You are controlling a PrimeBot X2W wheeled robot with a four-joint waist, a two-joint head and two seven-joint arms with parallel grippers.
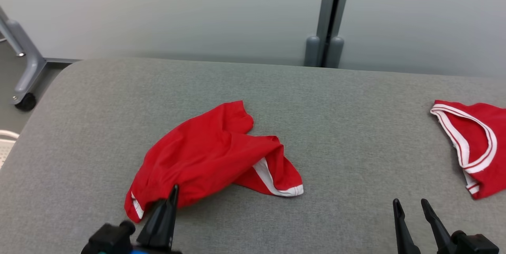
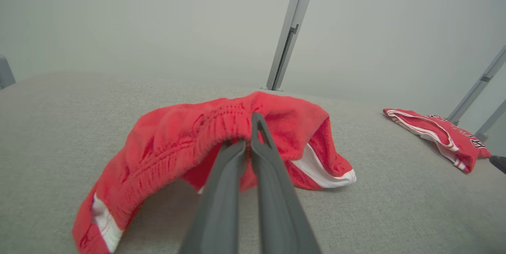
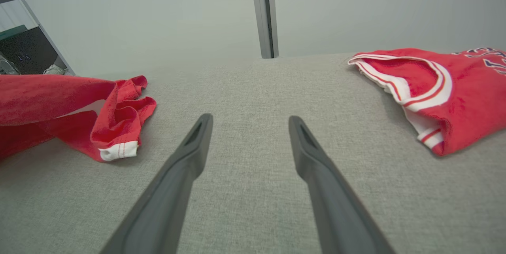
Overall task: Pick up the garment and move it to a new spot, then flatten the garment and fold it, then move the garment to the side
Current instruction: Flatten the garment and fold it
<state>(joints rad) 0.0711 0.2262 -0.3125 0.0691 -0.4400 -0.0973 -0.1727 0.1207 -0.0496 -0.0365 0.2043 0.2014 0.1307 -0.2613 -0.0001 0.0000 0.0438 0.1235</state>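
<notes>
Fingers of the left gripper [image 2: 248,132] are pressed together on the near edge of the red garment [image 2: 178,139], with a fold of the gathered waistband pinched between them. In the left wrist view the cloth rises to the pinch like a small tent, and its edge arches off the grey fabric-covered desk [image 2: 59,127] on either side of the grip. A white trim band shows at the lower left end of the garment and another at its right end. From the head view the left gripper [image 1: 174,190] sits at the lower left, its dark tips meeting the garment's near left edge.

The garment [image 1: 205,155] lies crumpled left of the middle of the desk [image 1: 336,127], with one leg opening folded over toward the right and its white hem turned toward the robot.

The right gripper [image 1: 410,203] hovers at the lower right with its fingers spread wide and nothing between them; the tips are clear of the desk. In the right wrist view its two fingers [image 3: 189,155] point over bare grey fabric, the held garment [image 3: 118,115] off to one side and a second red garment [image 3: 454,88] with white and red trim to the other.

That second garment [image 1: 478,143] rests at the right edge of the desk, well apart from the first. Behind the desk stands a pale partition with a grey post [image 1: 328,16].
</notes>
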